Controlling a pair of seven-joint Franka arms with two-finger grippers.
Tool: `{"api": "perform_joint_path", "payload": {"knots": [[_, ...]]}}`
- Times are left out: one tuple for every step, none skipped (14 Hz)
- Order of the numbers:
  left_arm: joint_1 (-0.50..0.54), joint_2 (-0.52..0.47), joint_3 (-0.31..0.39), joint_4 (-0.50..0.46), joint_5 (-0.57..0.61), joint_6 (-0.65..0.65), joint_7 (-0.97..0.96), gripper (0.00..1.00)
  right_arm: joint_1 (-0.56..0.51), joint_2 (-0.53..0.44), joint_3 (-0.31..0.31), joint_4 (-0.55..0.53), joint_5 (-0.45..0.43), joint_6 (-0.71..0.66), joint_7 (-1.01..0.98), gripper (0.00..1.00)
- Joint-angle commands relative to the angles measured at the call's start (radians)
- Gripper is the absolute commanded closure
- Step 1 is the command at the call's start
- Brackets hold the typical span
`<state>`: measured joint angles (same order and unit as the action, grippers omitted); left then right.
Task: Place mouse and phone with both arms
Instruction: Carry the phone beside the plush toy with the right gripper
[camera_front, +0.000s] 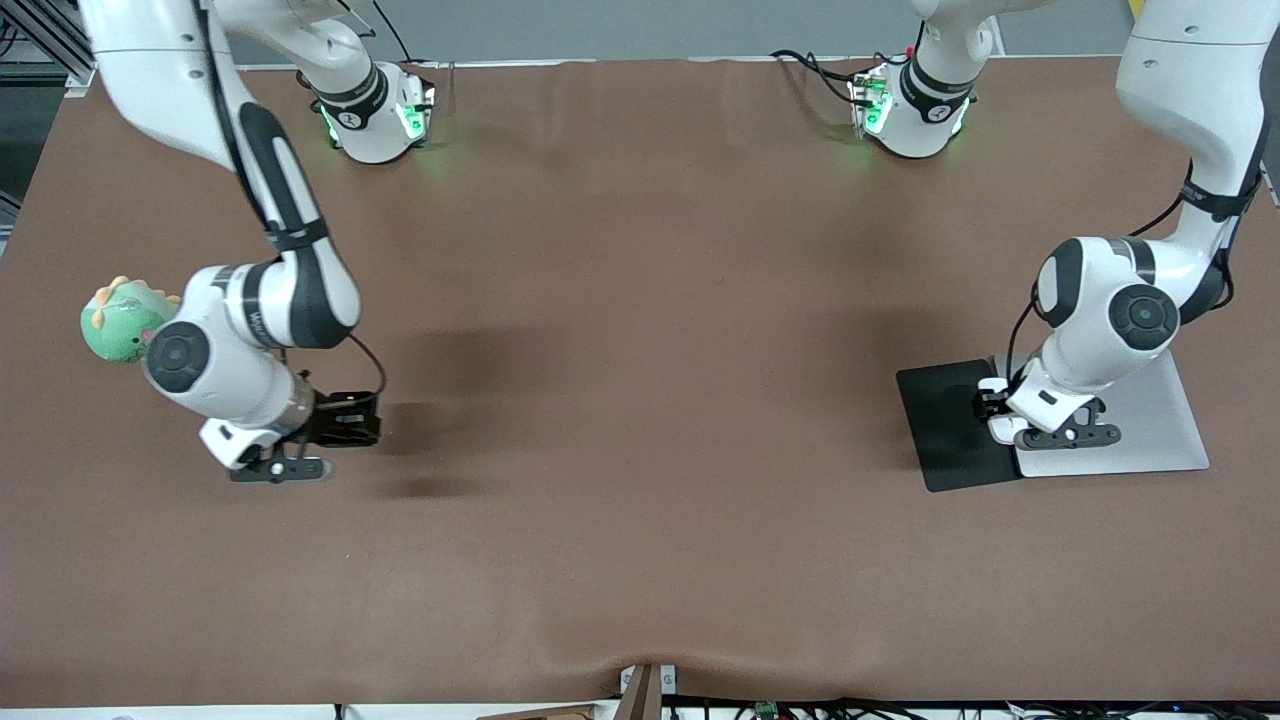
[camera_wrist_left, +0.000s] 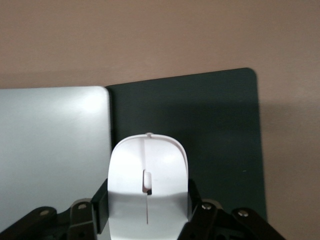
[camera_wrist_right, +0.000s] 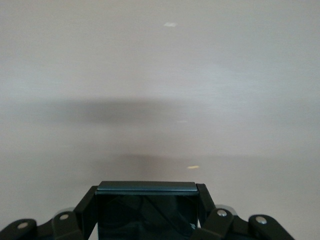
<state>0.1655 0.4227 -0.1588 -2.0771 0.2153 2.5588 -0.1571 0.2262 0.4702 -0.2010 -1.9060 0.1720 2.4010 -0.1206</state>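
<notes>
A brown bench (camera_front: 640, 520) fills the scene. The left end effector (camera_wrist_left: 148, 220) grips the mouse (camera_wrist_left: 148, 190) over the dark pad (camera_front: 945, 425) and the grey slab (camera_front: 1160, 420) beside it; lower it level onto the pad. The right end effector (camera_wrist_right: 147, 220) clamps the phone (camera_wrist_right: 146, 207) over bare bench. Only the wrist views show both grips; the front view alone shows a green plush toy (camera_front: 120, 320).
</notes>
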Motion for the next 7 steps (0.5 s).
{"api": "perform_joint_path", "payload": {"knots": [[0.002,0.042,-0.012,0.025,0.022,0.032,0.01,0.79,-0.093,-0.038,0.026,-0.167,-0.011,0.169,-0.106,0.83],[0.002,0.048,-0.016,0.026,0.022,0.04,0.01,0.79,-0.105,-0.038,0.026,-0.204,-0.011,0.205,-0.123,0.83],[0.002,0.056,-0.018,0.032,0.022,0.04,0.011,0.79,-0.116,-0.039,0.026,-0.224,-0.011,0.213,-0.125,0.83],[0.003,0.065,-0.018,0.038,0.024,0.04,0.011,0.78,-0.129,-0.039,0.026,-0.229,-0.011,0.213,-0.126,0.83],[0.002,0.071,-0.018,0.043,0.024,0.044,0.011,0.78,-0.155,-0.036,0.026,-0.237,-0.011,0.213,-0.131,0.82],[0.0,0.08,-0.019,0.054,0.024,0.044,0.011,0.78,-0.178,-0.036,0.026,-0.249,-0.011,0.211,-0.16,0.81],[-0.003,0.087,-0.021,0.066,0.024,0.044,0.011,0.78,-0.198,-0.036,0.026,-0.258,-0.011,0.21,-0.201,0.8]]}}
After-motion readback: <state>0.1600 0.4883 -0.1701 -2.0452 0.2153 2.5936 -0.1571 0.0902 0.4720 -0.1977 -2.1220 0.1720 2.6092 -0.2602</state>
